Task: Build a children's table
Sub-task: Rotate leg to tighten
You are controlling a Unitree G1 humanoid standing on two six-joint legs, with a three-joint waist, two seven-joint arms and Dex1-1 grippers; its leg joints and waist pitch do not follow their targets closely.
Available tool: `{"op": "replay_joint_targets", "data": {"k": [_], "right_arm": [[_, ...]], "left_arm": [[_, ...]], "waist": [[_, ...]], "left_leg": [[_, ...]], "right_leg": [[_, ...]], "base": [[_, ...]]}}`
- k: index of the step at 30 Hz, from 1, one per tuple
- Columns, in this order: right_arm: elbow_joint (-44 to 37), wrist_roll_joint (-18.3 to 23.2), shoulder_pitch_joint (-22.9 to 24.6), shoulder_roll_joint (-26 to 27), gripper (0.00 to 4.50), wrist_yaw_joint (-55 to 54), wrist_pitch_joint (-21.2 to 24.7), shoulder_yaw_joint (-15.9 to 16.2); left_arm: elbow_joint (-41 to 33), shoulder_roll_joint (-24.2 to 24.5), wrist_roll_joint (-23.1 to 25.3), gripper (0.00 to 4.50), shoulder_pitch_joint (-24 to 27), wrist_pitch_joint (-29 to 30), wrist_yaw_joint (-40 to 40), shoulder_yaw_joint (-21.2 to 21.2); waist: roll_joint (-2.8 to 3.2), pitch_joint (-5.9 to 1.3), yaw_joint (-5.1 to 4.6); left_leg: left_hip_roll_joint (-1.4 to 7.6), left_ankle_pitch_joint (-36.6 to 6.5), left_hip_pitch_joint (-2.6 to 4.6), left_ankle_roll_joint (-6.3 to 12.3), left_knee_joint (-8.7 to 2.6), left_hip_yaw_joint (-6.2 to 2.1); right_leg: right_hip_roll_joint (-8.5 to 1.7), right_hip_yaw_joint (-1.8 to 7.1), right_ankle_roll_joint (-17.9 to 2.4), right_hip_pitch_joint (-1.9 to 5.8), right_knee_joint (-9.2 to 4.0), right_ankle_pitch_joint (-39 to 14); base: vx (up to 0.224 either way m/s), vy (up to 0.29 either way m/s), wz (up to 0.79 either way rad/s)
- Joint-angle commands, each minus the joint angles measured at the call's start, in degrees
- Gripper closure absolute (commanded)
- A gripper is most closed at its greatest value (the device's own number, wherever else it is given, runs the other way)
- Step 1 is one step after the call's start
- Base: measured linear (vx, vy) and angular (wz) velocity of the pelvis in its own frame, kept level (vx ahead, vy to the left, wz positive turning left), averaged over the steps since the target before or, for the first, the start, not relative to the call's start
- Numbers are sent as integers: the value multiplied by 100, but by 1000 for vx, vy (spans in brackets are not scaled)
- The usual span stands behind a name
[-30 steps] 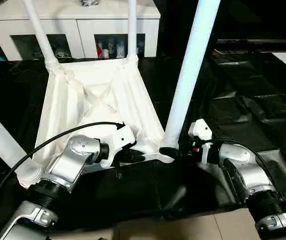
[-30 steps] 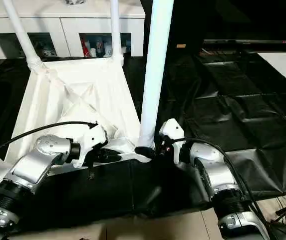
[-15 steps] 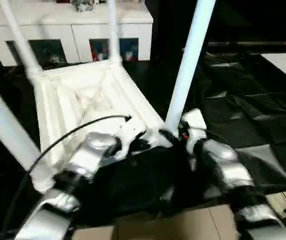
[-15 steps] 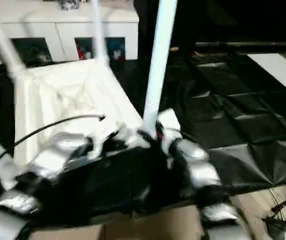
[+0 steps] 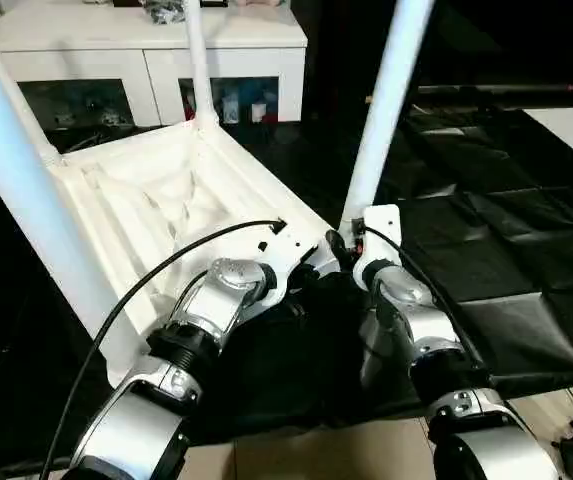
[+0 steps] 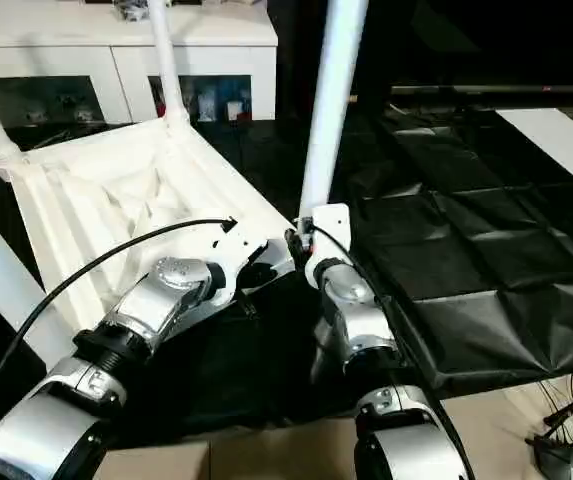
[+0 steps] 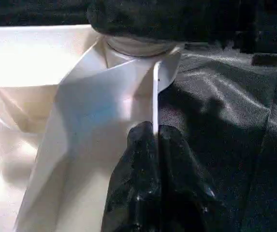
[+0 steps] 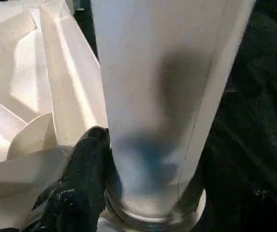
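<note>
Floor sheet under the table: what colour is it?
Black, glossy and creased floor sheet; the right eye view shows it best.

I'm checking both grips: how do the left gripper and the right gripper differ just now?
The left gripper is shut thin on the tabletop's rim; the right gripper stands wider, around the base of the leg. The left holds a flat edge, the right a round tube. Both work at the table's near corner.

head pair: high, facing down-forward | wrists: close on table corner (image 7: pixel 128 87)
</note>
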Motion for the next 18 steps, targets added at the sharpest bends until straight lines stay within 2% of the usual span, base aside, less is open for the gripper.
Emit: {"op": "replay_joint_targets", "data": {"k": [1, 2, 5, 8, 9, 10, 11, 13, 14, 15, 18], "right_arm": [[50, 188, 100, 219, 139, 398, 35, 155], [27, 185, 99, 199, 137, 439, 10, 167], [33, 56, 68, 46, 91, 510, -134, 244], [14, -172, 66, -348, 88, 948, -425, 391], [-2, -186, 74, -400, 88, 1031, -450, 413], [-26, -195, 87, -471, 88, 1161, -488, 443], [-91, -138, 115, -600, 88, 1434, -522, 448], [-193, -29, 162, -802, 88, 1880, -581, 448], [-429, 194, 271, -1080, 88, 2607, -540, 458], [-436, 200, 275, -1088, 88, 2628, -538, 459], [-783, 394, 462, -1440, 88, 3451, -521, 569]], "left_arm": [[72, -57, -19, 450, 139, -117, -140, -124], [34, -31, -17, 450, 161, -146, -204, -153], [-114, 70, -28, 450, 249, -189, -399, -215], [-369, 277, -51, 450, 394, -270, -758, -296], [-404, 306, -57, 450, 413, -295, -814, -309], [-449, 345, -60, 450, 440, -344, -904, -322], [-542, 411, -98, 450, 490, -359, -1034, -317], [-693, 529, -161, 450, 573, -470, -1272, -330], [-1007, 723, -305, 450, 736, -564, -1681, -370], [-1016, 729, -310, 450, 740, -566, -1692, -371], [-1417, 954, -492, 450, 924, -537, -2114, -387]], "waist": [[-23, -255, 13], [-47, -249, 9], [-14, -249, 6], [-19, -261, 8], [-25, -270, 30], [-25, -265, 28], [5, -268, 44], [-7, -273, 69], [-2, -283, 101], [5, -287, 119], [2, -298, 152]], "left_leg": [[201, -2227, 60, 49, -491, -138], [205, -2263, 51, 52, -495, -138], [215, -2232, 50, 38, -503, -145], [218, -2136, 44, 44, -494, -133], [224, -2034, 37, 91, -485, -127], [222, -1982, 41, 118, -481, -114], [226, -1929, 54, 153, -472, -104], [234, -1858, 61, 238, -460, -88], [238, -1671, 35, 311, -454, -90], [244, -1597, 29, 357, -454, -97], [256, -1280, 35, 515, -422, -71]], "right_leg": [[-209, 96, -875, 127, -511, -2042], [-209, 96, -864, 123, -517, -2092], [-217, 98, -887, 121, -511, -2102], [-209, 101, -938, 124, -497, -1949], [-216, 102, -979, 146, -483, -1778], [-205, 106, -1011, 135, -484, -1696], [-206, 109, -1080, 143, -470, -1538], [-204, 116, -1164, 142, -457, -1395], [-203, 113, -1229, 186, -416, -1118], [-206, 110, -1243, 209, -400, -997], [-194, 107, -1409, 219, -343, -458]], "base": [[0, 0, 0], [0, 0, 0], [0, 0, 0], [0, 0, 0], [0, 0, 0], [0, 0, 0], [0, 0, 0], [0, 0, 0], [0, 0, 0], [0, 0, 0], [0, 0, 0]]}}
